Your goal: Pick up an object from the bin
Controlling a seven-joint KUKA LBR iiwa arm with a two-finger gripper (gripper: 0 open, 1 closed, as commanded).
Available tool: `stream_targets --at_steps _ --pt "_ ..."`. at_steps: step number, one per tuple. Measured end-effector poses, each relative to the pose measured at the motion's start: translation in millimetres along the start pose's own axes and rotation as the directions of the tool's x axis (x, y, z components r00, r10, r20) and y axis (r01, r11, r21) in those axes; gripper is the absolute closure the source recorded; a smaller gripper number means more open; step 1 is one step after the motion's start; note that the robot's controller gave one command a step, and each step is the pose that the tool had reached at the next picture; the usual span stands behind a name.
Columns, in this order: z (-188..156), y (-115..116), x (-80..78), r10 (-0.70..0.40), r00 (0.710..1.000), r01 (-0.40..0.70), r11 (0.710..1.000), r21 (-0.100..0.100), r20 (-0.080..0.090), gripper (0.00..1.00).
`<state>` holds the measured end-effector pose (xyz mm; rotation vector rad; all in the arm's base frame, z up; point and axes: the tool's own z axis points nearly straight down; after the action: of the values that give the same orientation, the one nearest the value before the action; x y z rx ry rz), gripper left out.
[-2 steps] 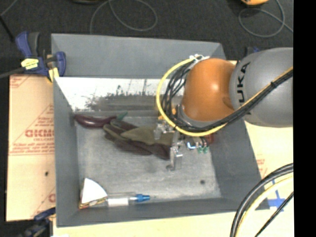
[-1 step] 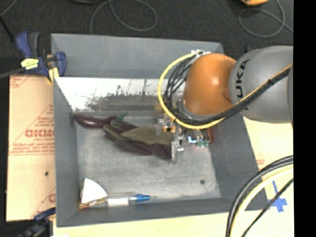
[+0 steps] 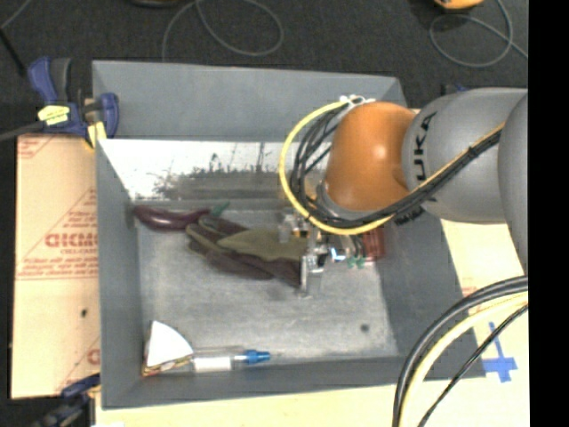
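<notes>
Nearest, along the front wall of the bin, a white paper cone lay in the left corner. Just beside it was a syringe-like tube with a blue tip, lying parallel to the wall and well apart from everything else.

In the middle of the floor, the gripper sat low under the arm's orange cover, at the right end of a dark, limp glove. Whether the jaws were wide, narrow or closed on cloth could not be told, as the wrist hid much of them.

The glove was the likely pick. It lay flat and crumpled, its long axis running from the far left down to the near right, where it ended at the gripper. Which end was the cuff could not be made out.

Doing the step well probably meant closing across that axis on a raised fold, so the soft cloth bunched instead of slipping, then lifting straight up.

Farthest, near the back wall, a purple aubergine-shaped thing lay crosswise, close to or touching the glove's left end, and it might drag along.
</notes>
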<state>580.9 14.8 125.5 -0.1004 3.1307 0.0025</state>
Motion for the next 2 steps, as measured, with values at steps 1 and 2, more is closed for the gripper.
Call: stream_targets --at_steps 1,2 --pt "33.6 -9.1 22.8 0.193 0.981 -0.193 0.981 0.002 0.001 1.0" --pt "33.6 -9.1 22.8 0.193 0.981 -0.193 0.981 0.001 0.001 1.0"
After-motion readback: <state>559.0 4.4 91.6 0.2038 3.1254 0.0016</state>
